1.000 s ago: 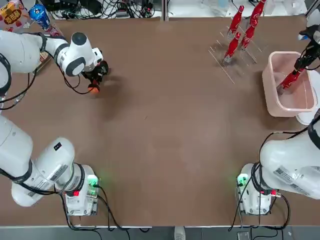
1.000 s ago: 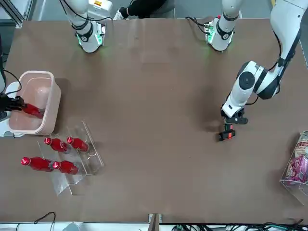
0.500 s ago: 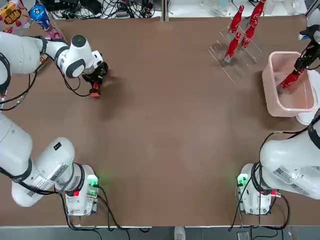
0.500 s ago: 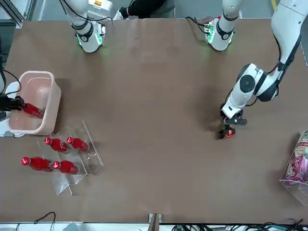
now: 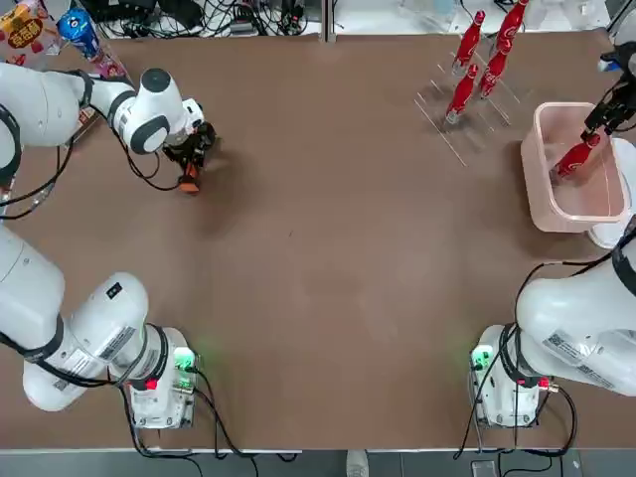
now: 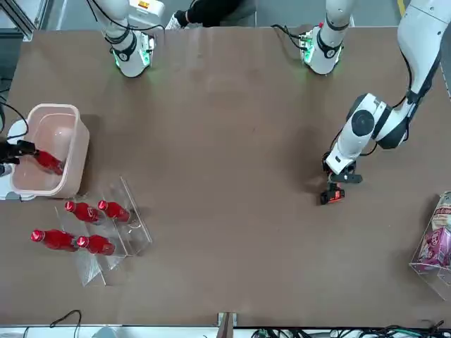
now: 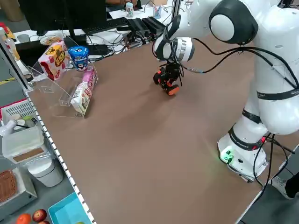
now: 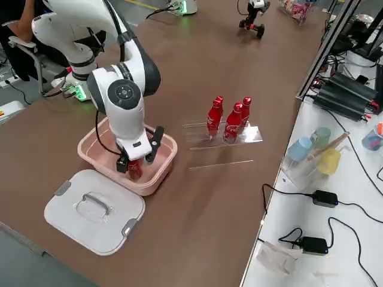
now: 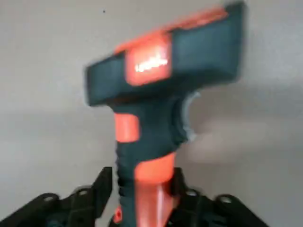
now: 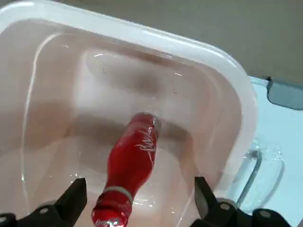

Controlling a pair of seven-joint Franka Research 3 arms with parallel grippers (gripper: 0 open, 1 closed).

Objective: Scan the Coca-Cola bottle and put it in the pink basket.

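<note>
The right gripper (image 10: 140, 182) hung open over the pink basket (image 10: 142, 31), its fingers (image 10: 71, 201) spread on either side of the Coca-Cola bottle (image 10: 131, 156). The bottle lay slantwise inside, cap toward the gripper, presumably let go there to finish the placing. The white lid (image 8: 90, 209) lay beside the basket, likely kept off to leave the way in free. To the gripper's left, four more bottles (image 6: 53, 239) rested on a clear rack (image 6: 91, 266).

Well apart across the brown table (image 5: 328, 248), the left gripper (image 9: 144, 172) was at the handle of the scanner (image 9: 151, 127); whether it gripped firmly, I could not tell. Beyond it stood snack packs (image 7: 53, 60) and a monitor (image 7: 70, 11).
</note>
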